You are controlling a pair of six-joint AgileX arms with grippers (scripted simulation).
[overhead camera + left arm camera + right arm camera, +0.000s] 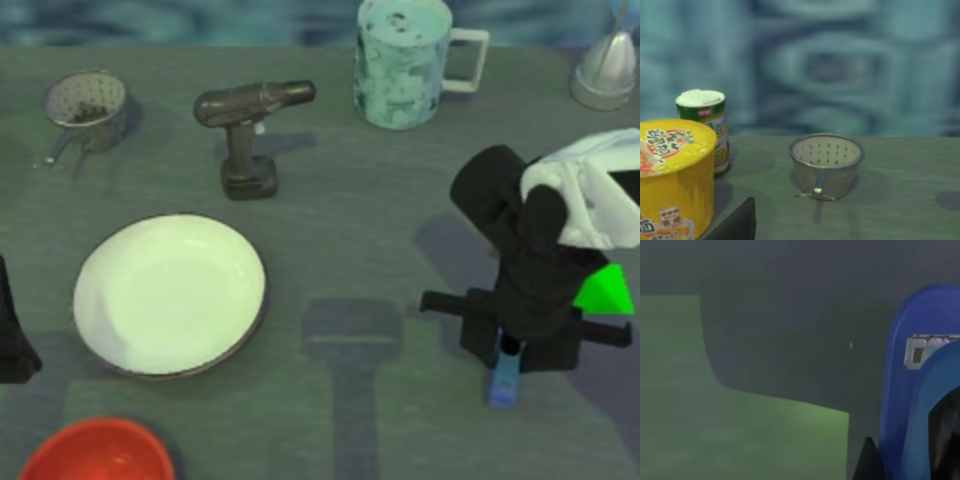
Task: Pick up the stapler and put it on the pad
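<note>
Stapler (503, 381) under right gripper (510, 350) near table's right edge, grip state unclear; confirm clamp, then carry to pad (606, 292); left arm parked at left edge.

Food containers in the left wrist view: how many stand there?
2. A yellow cup stands nearest the camera; a green can stands just behind it. More may sit out of frame.

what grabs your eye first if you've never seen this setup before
The right gripper stands out at the table's right side, down over the blue stapler, with a corner of the bright green pad showing beside the arm. Next, the big white plate at left centre, with the dark power drill behind it.
</note>
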